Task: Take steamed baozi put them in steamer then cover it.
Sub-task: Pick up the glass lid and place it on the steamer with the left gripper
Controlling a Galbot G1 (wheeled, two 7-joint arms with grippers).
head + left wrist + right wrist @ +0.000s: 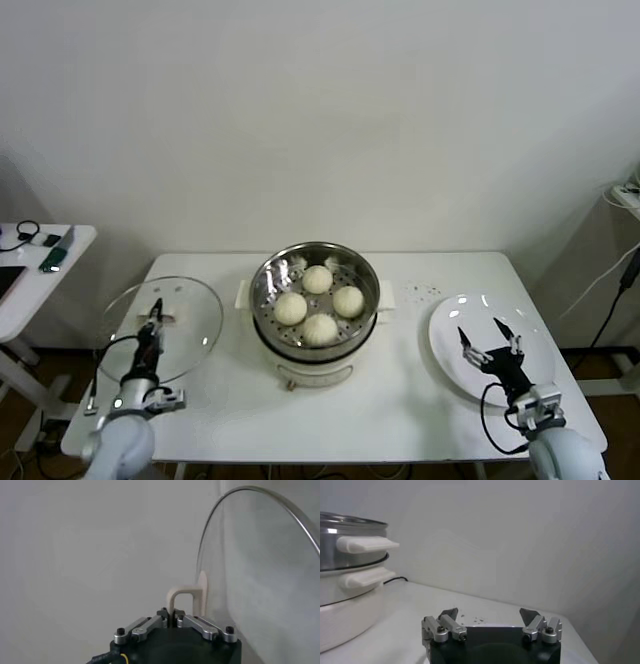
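Steel gleams at the middle of the white table (400,400), where the steamer (316,310) stands uncovered with four buns (319,303) resting on its perforated tray. To the right of the left gripper (153,327) sits this pot. The cream handle (186,599) of the glass lid (163,328) is clamped between that gripper's closed fingers, and the lid is seen tilted up on the table's left part. Beneath the right gripper (488,336) a white plate (450,345) is found; its fingers are spread wide and nothing is held. The steamer is placed well to that gripper's left.
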